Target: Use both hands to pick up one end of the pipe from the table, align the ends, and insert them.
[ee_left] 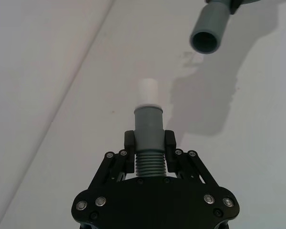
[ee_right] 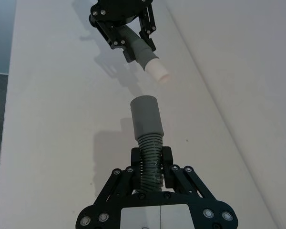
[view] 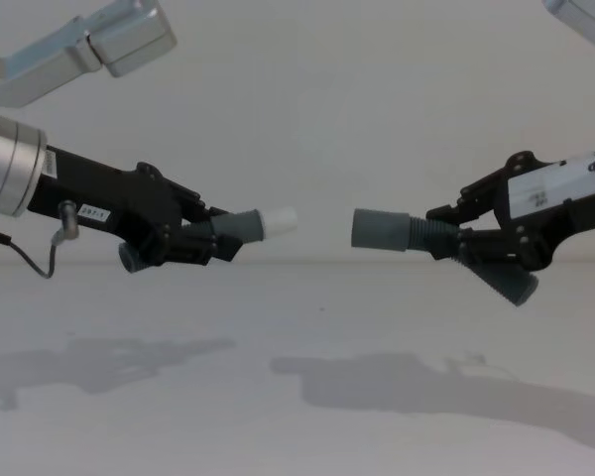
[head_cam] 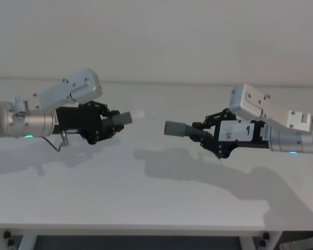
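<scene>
held above the middle of the matte white table (head_cam: pixel 146 198), the black left gripper (view: pixel 193 238) clamps the white-tipped grey ribbed pipe piece (view: pixel 253 224) and the black right gripper (view: pixel 456 238) clamps the open-sleeved piece (view: pixel 379 229) (tips apart, slightly off-axis), so the ends should be made coaxial before being pushed together.

Right gripper (ee_right: pixel 152 160), lower centre, clamps a ribbed grey pipe piece (ee_right: pixel 147 129). Left gripper (ee_right: pixel 133 45), top centre, grips a white-tipped piece (ee_right: pixel 150 59). A gap separates the ends above the table (ee_right: pixel 52 143).
</scene>
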